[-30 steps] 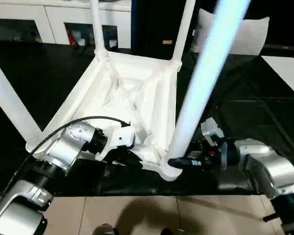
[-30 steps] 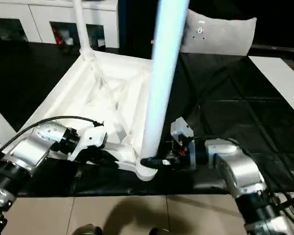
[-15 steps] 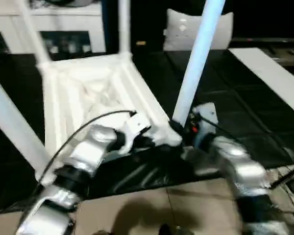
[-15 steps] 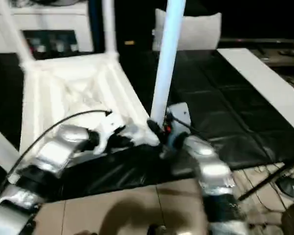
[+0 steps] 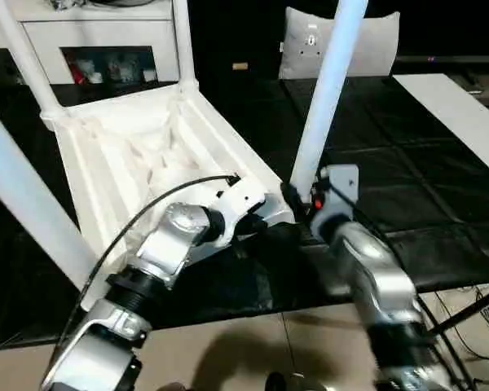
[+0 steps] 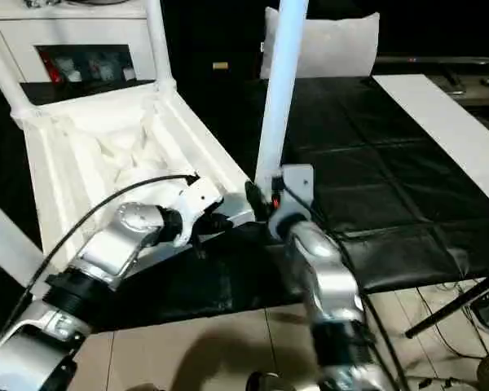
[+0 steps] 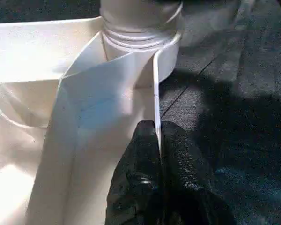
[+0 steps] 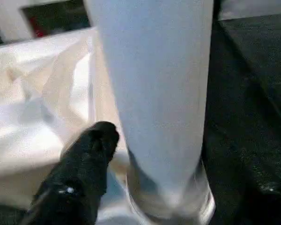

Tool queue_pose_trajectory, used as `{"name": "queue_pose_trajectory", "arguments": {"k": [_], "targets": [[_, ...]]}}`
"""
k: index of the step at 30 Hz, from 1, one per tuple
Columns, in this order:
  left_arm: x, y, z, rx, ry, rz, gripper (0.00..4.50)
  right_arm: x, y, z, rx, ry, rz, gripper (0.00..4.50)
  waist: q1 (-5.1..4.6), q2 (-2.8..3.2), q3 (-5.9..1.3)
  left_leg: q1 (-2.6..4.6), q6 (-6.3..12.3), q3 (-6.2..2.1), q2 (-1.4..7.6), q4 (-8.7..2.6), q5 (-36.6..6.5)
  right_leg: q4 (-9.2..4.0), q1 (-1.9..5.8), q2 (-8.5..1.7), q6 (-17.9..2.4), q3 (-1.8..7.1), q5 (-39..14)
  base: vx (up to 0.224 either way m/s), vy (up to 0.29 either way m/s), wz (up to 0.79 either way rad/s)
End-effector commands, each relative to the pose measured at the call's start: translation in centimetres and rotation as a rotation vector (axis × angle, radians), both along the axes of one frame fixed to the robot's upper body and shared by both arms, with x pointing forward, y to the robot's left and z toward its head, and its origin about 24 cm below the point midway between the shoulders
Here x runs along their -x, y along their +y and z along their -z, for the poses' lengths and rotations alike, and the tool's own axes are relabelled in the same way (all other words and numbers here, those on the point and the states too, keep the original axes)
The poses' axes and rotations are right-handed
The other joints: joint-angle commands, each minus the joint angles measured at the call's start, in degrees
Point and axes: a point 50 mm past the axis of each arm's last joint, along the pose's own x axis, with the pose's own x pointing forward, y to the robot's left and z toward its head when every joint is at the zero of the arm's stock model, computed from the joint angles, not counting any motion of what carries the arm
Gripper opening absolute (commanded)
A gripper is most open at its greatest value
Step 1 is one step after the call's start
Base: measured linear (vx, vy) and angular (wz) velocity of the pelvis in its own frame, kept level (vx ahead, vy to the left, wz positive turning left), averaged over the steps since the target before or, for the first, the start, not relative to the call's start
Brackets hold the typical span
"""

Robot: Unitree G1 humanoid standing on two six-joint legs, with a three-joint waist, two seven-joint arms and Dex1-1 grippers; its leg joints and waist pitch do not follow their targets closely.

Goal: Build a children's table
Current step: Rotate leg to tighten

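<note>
The children's table [image 5: 147, 147] lies upside down on the black mat, all white, ribbed underside up. Its legs stand up out of the corner sockets. My left gripper [image 7: 158, 129] is shut on the thin rim of the top, just beside the near corner socket [image 7: 140, 28]. My right gripper [image 5: 297, 199] is at the base of that corner's leg [image 5: 322, 98]. It is open, with one finger [image 8: 96, 145] close beside the leg [image 8: 159, 84] and the other standing off on the far side.
A white cabinet [image 5: 90, 32] with shelves runs along the back. A white cushion [image 5: 342, 45] leans behind the mat [image 5: 407, 204], and a flat white board [image 5: 464, 106] lies at the right. Tiled floor [image 5: 228, 350] starts at the mat's near edge.
The camera has swung, so the whole scene sits differently. My right gripper's fingers have spread away from the leg's base. My left gripper keeps its hold on the rim.
</note>
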Motion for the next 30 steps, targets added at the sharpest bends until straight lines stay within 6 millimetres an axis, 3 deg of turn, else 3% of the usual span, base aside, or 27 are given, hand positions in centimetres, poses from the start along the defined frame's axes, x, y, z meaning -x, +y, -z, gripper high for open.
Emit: {"name": "queue_pose_trajectory", "arguments": {"k": [1, 2, 5, 10, 16, 17, 22, 30], "targets": [[0.0, 0.1, -1.4, 0.022, -0.068, 0.073, 0.0, 0.6, -0.3, -0.2, 0.028, -0.033, -0.11, 3.42, 0.31, -0.16, -4.96, -0.94, 4.55, -0.56, 2.45, -4.22, -6.6, -5.18, 4.29, -3.9, -1.8, 3.26, -27.8, 0.0, 0.0, 0.0], [0.0, 0.3, -1.3, 0.015, -0.061, 0.085, 0.0, 0.8, -0.7, -0.3, 0.034, -0.046, -0.142, 3.57, 0.23, -0.11, -4.88, -1.03, 5.48, -0.43, 2.64, -4.21, -6.1, -4.88, 4.08, -3.86, -3.4, 3.32, -25.5, 0.0, 0.0, 0.0], [0.4, 1.1, -1.0, -0.008, -0.045, 0.156, 0.0, 1.4, -2.5, -0.8, 0.066, -0.074, -0.228, 3.86, 0.35, -0.19, -4.92, -0.99, 6.01, -0.32, 2.68, -4.18, -5.8, -4.79, 4.09, -3.91, -4.6, 3.38, -24.9, 0.0, 0.0, 0.0], [1.7, 2.0, -0.4, -0.064, -0.021, 0.384, 0.0, 2.3, -4.1, -1.8, 0.116, -0.103, -0.438, 4.19, 0.98, -0.16, -4.82, -0.63, 6.62, -0.25, 2.92, -4.25, -6.8, -5.02, 3.97, -4.01, -4.9, 3.42, -26.2, 0.0, 0.0, 0.0], [2.2, 2.4, -0.4, -0.075, 0.0, 0.519, 0.0, 3.5, -5.0, -2.0, 0.119, -0.03, -0.725, 4.19, 2.0, -0.2, -4.68, -0.15, 6.14, -0.19, 3.39, -4.43, -8.1, -5.15, 3.89, -4.27, -5.9, 3.41, -27.2, 0.0, 0.0, 0.0], [2.4, 2.6, -0.5, -0.07, 0.018, 0.568, 0.0, 3.5, -5.4, -2.0, 0.137, 0.006, -0.8, 3.93, 2.22, -0.3, -4.72, -0.14, 6.37, -0.19, 3.43, -4.45, -7.9, -5.11, 4.01, -4.29, -6.1, 3.41, -26.7, 0.0, 0.0, 0.0], [2.9, 3.1, -0.7, -0.107, 0.048, 0.668, 0.0, 3.4, -5.5, -1.8, 0.171, 0.07, -0.934, 3.6, 2.29, -0.7, -4.83, -0.37, 6.6, -0.09, 3.47, -4.41, -6.5, -4.61, 4.09, -4.41, -7.5, 3.56, -25.0, 0.0, 0.0, 0.0], [3.1, 3.0, -1.0, -0.136, 0.047, 0.759, 0.0, 3.2, -5.2, -1.6, 0.172, 0.105, -1.05, 3.0, 2.75, -1.03, -5.03, -0.51, 6.77, 0.06, 3.79, -4.3, -4.0, -3.84, 4.21, -4.42, -8.9, 3.61, -21.9, 0.0, 0.0, 0.0]]}}
